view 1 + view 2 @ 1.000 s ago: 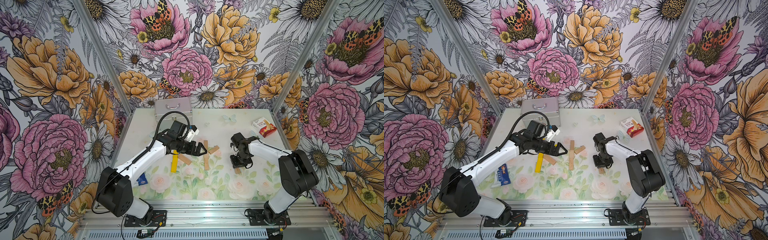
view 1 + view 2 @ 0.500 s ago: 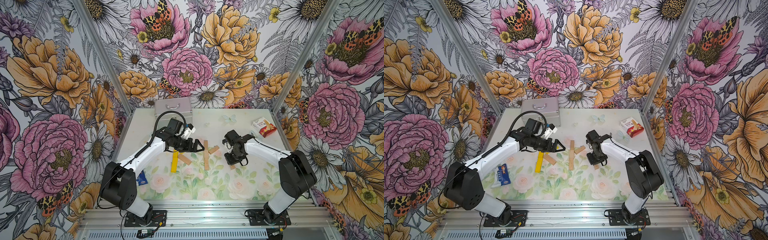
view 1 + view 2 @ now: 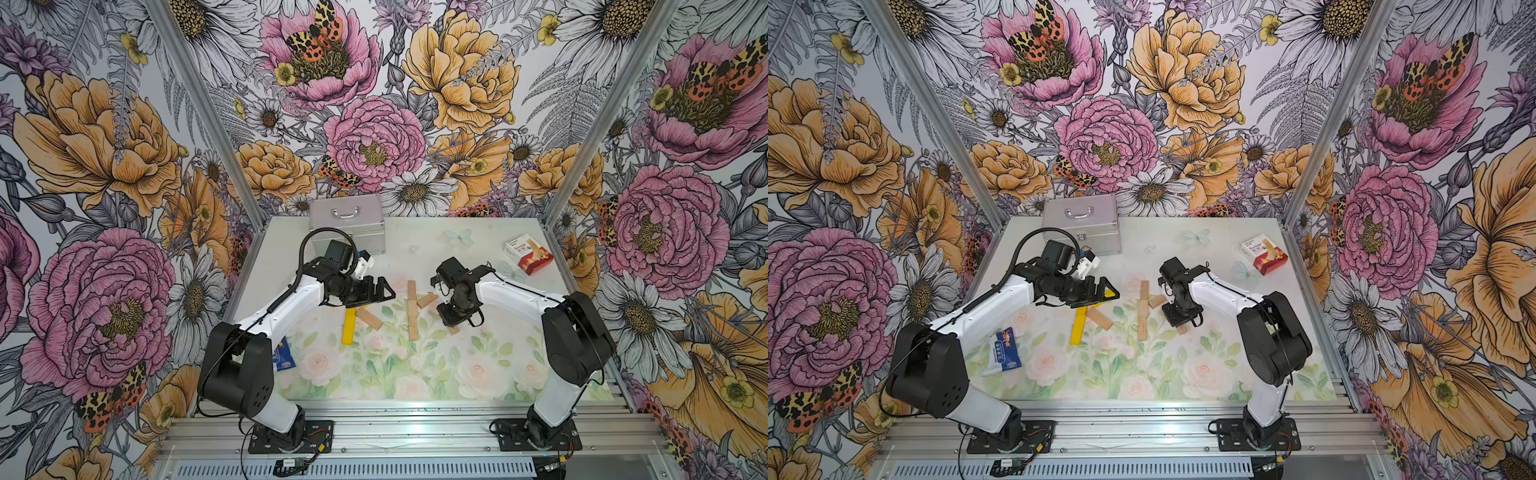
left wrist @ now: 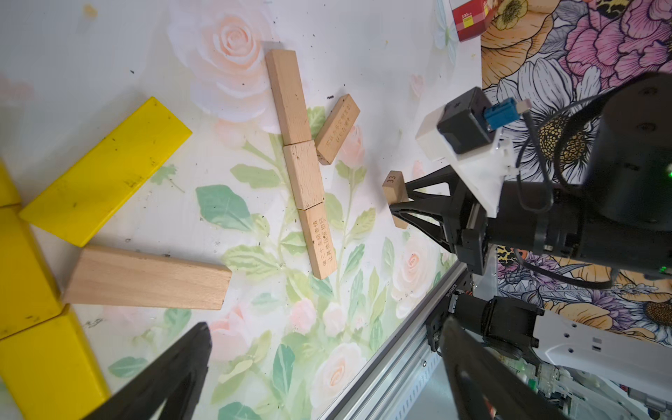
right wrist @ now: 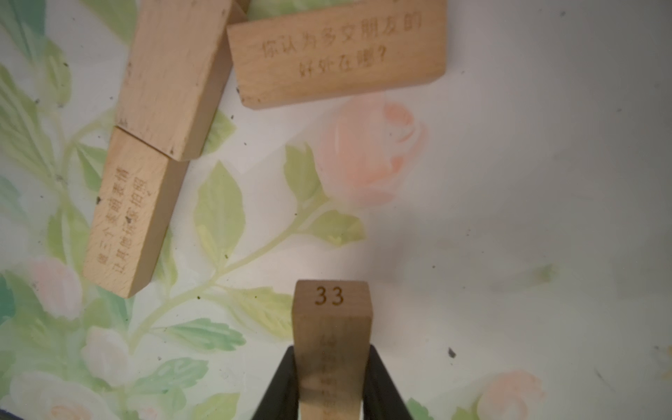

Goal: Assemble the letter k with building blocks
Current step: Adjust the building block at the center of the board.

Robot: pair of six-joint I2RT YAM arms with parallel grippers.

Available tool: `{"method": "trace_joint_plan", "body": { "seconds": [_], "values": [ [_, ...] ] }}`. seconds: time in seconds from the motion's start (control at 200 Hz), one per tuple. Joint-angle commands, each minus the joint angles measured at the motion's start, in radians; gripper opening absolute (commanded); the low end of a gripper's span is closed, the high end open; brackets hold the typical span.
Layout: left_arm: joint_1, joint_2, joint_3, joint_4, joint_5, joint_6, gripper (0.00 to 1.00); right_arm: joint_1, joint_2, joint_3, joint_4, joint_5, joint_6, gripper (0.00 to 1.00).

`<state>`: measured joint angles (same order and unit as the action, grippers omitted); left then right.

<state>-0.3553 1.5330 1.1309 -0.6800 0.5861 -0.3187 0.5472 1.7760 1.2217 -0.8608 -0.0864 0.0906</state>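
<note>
Now my right gripper (image 5: 331,351) pinches block 33 (image 5: 331,312) at 4 o'clock off the pale stem (image 3: 412,309). Next, I'd angle it against mid-stem as the lower arm. My left gripper (image 3: 384,291) gapes empty.

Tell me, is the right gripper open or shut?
The right gripper is shut on the block marked 33; its fingers press both sides.

It was a robot lab cell: two arms (image 3: 291,299) stood bolted to an aluminium rail (image 3: 415,432) at 6 o'clock, a bench (image 3: 419,245) boxed in by flower-printed panels (image 3: 374,104) on posts (image 3: 199,104).
</note>
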Motion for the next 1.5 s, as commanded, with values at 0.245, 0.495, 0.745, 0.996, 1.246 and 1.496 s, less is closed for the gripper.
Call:
{"method": "trace_joint_plan", "body": {
  "seconds": [0.245,0.495,0.745,0.996,1.246,1.496],
  "values": [
    [0.006,-0.023,-0.082,0.117,-0.037,-0.067,0.99,0.023,0.016,0.021,0.043,-0.046,-0.113,0.21],
    [0.012,0.01,-0.078,0.151,0.023,-0.064,0.99,0.023,0.035,0.02,0.045,-0.035,-0.196,0.16],
    [0.011,0.02,-0.075,0.159,0.046,-0.049,0.99,0.025,0.061,0.03,0.046,-0.054,-0.207,0.15],
    [-0.057,0.068,-0.083,0.214,0.042,-0.088,0.99,0.025,0.079,0.032,0.046,-0.043,-0.209,0.14],
    [-0.102,0.158,-0.051,0.278,0.049,-0.148,0.99,0.025,0.082,0.026,0.047,-0.023,-0.209,0.11],
    [-0.15,0.259,0.006,0.318,0.095,-0.2,0.99,0.021,0.072,0.006,0.046,0.038,-0.201,0.09]
  ]
}}
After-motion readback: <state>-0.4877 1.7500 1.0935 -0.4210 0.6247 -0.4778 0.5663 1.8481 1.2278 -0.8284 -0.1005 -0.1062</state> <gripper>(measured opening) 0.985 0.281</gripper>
